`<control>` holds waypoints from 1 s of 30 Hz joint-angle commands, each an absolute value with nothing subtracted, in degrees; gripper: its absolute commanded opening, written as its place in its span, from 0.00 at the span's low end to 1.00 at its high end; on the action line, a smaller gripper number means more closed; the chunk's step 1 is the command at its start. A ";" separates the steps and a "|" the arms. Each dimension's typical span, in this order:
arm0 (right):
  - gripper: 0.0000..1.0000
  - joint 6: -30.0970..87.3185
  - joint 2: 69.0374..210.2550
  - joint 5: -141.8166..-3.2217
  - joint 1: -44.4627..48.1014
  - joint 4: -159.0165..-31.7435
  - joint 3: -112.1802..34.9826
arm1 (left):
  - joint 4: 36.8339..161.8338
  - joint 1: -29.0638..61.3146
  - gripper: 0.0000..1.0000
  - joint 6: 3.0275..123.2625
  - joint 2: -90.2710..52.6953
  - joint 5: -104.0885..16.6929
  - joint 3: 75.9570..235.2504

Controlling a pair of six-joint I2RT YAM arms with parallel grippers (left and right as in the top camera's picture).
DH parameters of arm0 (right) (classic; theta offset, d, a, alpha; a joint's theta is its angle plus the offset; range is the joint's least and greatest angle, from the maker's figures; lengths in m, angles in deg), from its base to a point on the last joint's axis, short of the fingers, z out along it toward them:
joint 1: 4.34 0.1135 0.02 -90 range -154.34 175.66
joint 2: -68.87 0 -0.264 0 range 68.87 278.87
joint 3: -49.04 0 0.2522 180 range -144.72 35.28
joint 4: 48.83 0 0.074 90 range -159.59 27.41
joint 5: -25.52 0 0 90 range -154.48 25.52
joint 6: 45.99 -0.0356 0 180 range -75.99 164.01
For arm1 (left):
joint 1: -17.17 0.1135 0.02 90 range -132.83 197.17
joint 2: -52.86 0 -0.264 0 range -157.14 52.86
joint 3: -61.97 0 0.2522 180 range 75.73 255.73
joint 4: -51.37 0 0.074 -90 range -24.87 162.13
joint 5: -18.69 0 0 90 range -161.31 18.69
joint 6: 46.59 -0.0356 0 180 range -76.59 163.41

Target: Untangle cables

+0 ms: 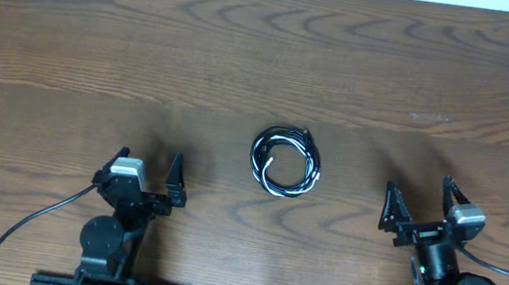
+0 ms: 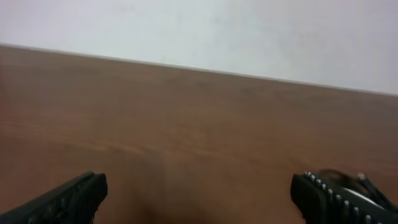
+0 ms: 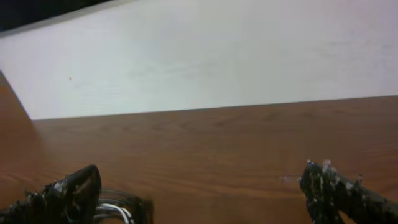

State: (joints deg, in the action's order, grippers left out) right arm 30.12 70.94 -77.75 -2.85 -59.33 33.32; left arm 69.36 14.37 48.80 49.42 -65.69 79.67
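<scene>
The cables [image 1: 285, 162] lie coiled in one small round bundle of black and white cords in the middle of the table. A bit of the bundle shows at the lower left of the right wrist view [image 3: 121, 211] and behind the right finger in the left wrist view [image 2: 351, 179]. My left gripper [image 1: 145, 175] is open and empty, to the lower left of the bundle. My right gripper [image 1: 416, 201] is open and empty, to the lower right of it. Both are well apart from the cables.
The wooden table [image 1: 266, 55] stretches far behind the bundle to a white wall edge. Thick black arm cables [image 1: 27, 226] run off near the front edge by both arm bases.
</scene>
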 commanded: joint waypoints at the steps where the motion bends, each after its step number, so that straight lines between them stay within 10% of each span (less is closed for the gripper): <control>1: 0.99 26.88 76.25 -80.35 -3.17 -59.20 25.54 | 70.38 14.58 1.00 50.37 42.05 -61.77 90.21; 18: 0.99 38.56 136.42 -105.38 -0.81 -108.51 -36.51 | 95.50 14.58 0.99 55.11 -2.52 -19.24 134.93; 20: 0.99 41.09 138.26 -102.32 0.19 -110.32 -36.49 | 96.59 14.13 0.84 55.11 -4.81 -17.51 134.93; 30: 0.99 50.60 147.22 -75.66 15.84 -116.53 -36.47 | 110.19 -3.40 0.82 50.59 -15.67 -50.43 134.93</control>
